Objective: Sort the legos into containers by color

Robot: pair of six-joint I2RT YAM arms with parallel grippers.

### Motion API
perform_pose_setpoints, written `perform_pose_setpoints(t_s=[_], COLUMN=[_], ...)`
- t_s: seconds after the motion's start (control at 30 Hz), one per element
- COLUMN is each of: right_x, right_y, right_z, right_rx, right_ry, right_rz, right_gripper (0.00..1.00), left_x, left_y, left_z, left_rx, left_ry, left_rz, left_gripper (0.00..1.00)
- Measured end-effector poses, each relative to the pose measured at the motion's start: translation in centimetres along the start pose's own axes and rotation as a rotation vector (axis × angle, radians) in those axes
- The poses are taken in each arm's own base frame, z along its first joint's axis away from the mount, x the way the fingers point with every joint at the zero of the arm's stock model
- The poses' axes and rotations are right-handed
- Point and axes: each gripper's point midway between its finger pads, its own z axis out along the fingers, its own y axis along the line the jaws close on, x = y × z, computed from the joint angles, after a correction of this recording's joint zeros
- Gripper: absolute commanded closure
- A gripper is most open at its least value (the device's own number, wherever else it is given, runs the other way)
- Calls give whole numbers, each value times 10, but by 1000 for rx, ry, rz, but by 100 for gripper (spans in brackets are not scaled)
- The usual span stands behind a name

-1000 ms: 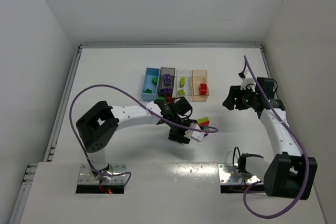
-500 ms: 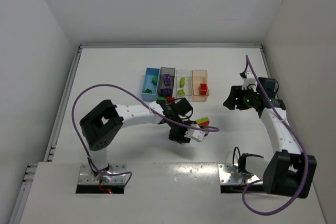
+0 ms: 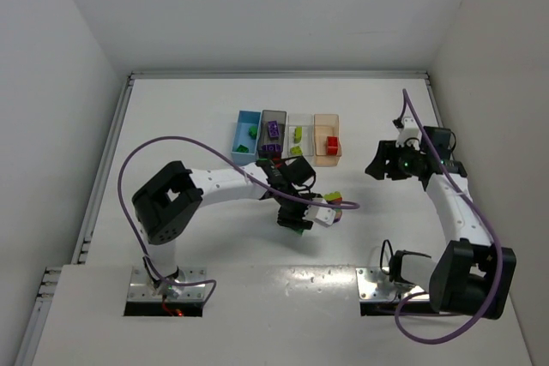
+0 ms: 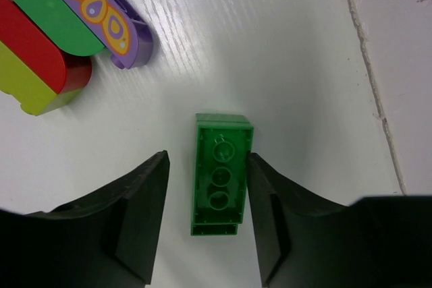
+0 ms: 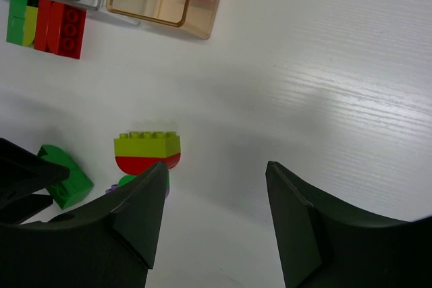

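My left hand (image 4: 206,161) has crept a little nearer and narrowed since a second ago. It now straddles the small green studded plastic brick (image 4: 219,173) on the white worktop (image 3: 189,109). There's a gap on one side, so no grip yet. My right hand (image 5: 216,170) hangs off to the side, half-spread and empty.

I'd call it roughly halfway. The blue plastic bin (image 3: 249,119) has green, the dark grey bin (image 3: 274,117) purple, the clear bin (image 3: 300,119) yellow-green, the tan-orange bin (image 3: 322,126) red. Left to do: this brick, the yellow-green-and-red curved stack (image 5: 147,153), the green and purple printed pieces (image 4: 88,11), and the loose bricks beside the bins (image 5: 47,25).
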Motion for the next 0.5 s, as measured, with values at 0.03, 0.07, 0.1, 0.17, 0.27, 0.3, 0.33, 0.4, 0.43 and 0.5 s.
perform_pose_setpoints(t_s=[0.03, 0.07, 0.1, 0.17, 0.27, 0.3, 0.33, 0.4, 0.43, 0.5], right_x=[0, 1, 2, 2, 2, 3, 3, 4, 4, 4], right_y=[-1, -2, -2, -2, -2, -2, -2, -2, -2, -1], right_z=[0, 1, 1, 2, 2, 2, 3, 3, 3, 3], right_rx=[2, 2, 2, 1, -1, -3, -4, -5, -6, -8], right_ry=[2, 5, 8, 10, 11, 13, 15, 17, 17, 17], right_rz=[3, 6, 8, 9, 10, 11, 12, 13, 14, 14], right_gripper=[39, 39, 39, 39, 39, 39, 39, 39, 39, 39], left_x=[0, 1, 1, 1, 1, 1, 1, 1, 1, 1], left_y=[0, 0, 0, 0, 0, 0, 0, 0, 0, 0], left_z=[0, 1, 1, 1, 1, 1, 1, 1, 1, 1], left_rx=[1, 2, 2, 2, 2, 2, 2, 2, 2, 2], left_ry=[1, 1, 2, 2, 2, 2, 2, 2, 2, 2], left_rz=[-1, -3, -3, -3, -2, -1, 0, 1, 1, 1], left_gripper=[41, 41, 41, 41, 41, 41, 41, 41, 41, 41])
